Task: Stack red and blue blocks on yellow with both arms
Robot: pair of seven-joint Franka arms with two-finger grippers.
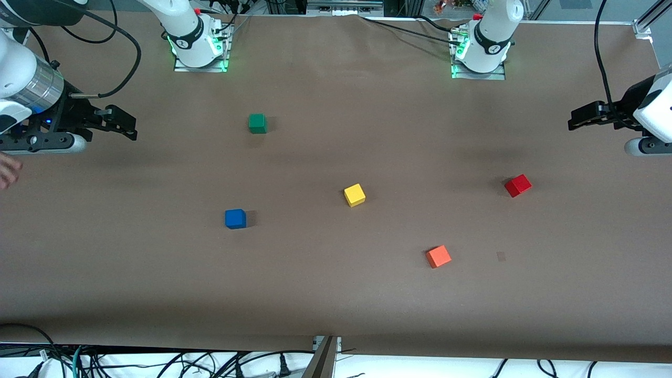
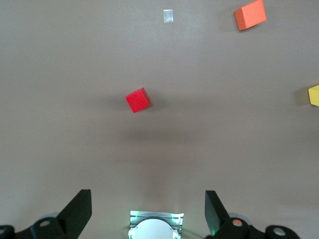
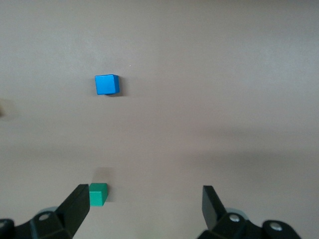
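Note:
The yellow cube [image 1: 354, 195] sits near the middle of the brown table, with nothing on it. The blue cube [image 1: 235, 218] lies toward the right arm's end, slightly nearer the front camera than the yellow. The red cube [image 1: 518, 185] lies toward the left arm's end. My right gripper [image 1: 134, 126] hovers open and empty over its end of the table; its wrist view shows the blue cube [image 3: 106, 84] well apart from the open gripper [image 3: 145, 195]. My left gripper [image 1: 571, 122] hovers open and empty over its own end; the red cube [image 2: 138, 100] and the yellow cube's edge [image 2: 314, 94] lie clear of that gripper [image 2: 148, 199].
A green cube [image 1: 257, 123] lies between the right arm's base [image 1: 199, 44] and the blue cube. An orange cube [image 1: 438, 256] lies nearer the front camera than the red one. A person's hand [image 1: 8, 170] shows at the table's edge under the right arm.

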